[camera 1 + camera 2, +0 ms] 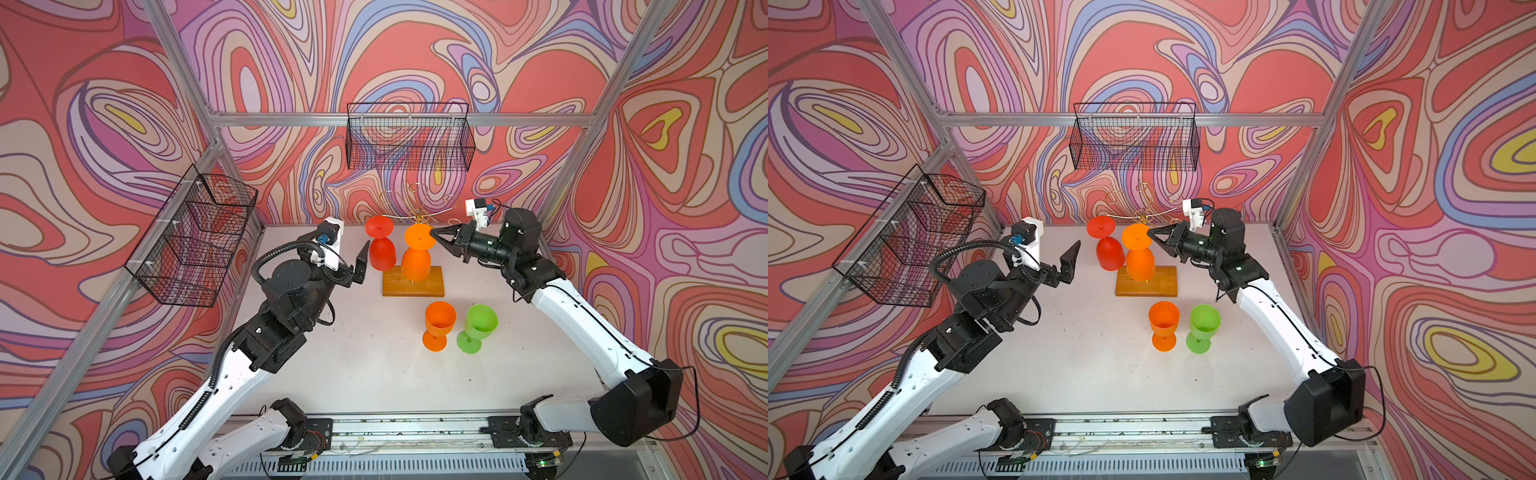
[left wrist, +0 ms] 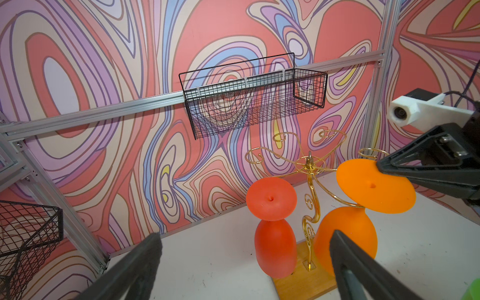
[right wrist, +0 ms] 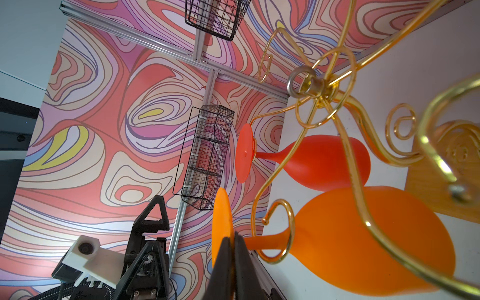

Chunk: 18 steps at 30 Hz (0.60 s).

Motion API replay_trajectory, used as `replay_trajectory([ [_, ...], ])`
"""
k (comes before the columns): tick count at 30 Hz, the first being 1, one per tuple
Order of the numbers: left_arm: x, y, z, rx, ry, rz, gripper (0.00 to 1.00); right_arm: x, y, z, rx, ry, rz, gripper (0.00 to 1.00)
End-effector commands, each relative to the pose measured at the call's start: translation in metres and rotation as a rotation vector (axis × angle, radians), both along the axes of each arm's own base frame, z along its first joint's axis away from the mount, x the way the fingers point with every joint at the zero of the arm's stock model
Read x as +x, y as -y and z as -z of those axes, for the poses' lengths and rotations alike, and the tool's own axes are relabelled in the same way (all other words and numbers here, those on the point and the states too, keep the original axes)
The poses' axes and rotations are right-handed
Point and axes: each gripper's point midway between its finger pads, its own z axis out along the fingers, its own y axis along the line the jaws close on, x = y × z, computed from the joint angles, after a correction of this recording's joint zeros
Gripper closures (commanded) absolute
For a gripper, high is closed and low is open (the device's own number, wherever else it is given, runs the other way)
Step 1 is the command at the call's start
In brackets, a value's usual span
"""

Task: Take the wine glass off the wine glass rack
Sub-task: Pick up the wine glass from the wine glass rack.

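The wine glass rack (image 1: 432,286), gold wire on a wooden base, stands at the back middle of the table. Two glasses hang upside down from its arms. The orange wine glass (image 1: 414,262) hangs in front, the red glass (image 1: 381,253) to its left. My right gripper (image 1: 434,235) is shut on the rim of the orange glass's foot (image 3: 222,220). In the right wrist view the orange stem still sits inside a curled gold loop (image 3: 284,233). My left gripper (image 1: 1070,262) is open, just left of the red glass (image 2: 275,246), touching nothing.
An upright orange glass (image 1: 439,322) and a green glass (image 1: 480,324) stand on the table in front of the rack. A black wire basket (image 1: 409,141) hangs on the back wall. A tiered black basket (image 1: 195,237) hangs on the left wall.
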Motion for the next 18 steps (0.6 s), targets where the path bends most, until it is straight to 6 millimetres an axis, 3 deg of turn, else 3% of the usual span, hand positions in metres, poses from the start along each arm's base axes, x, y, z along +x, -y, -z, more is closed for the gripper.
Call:
replay_trajectory([
  [1,0.002,0.000,-0.001,-0.009,0.011,-0.001,0.00,-0.001,-0.006,-0.003,0.016,0.020,-0.023,1.00],
  [18,0.003,0.003,0.004,-0.001,-0.004,0.015,0.00,0.018,-0.009,-0.004,0.011,0.031,0.009,1.00],
])
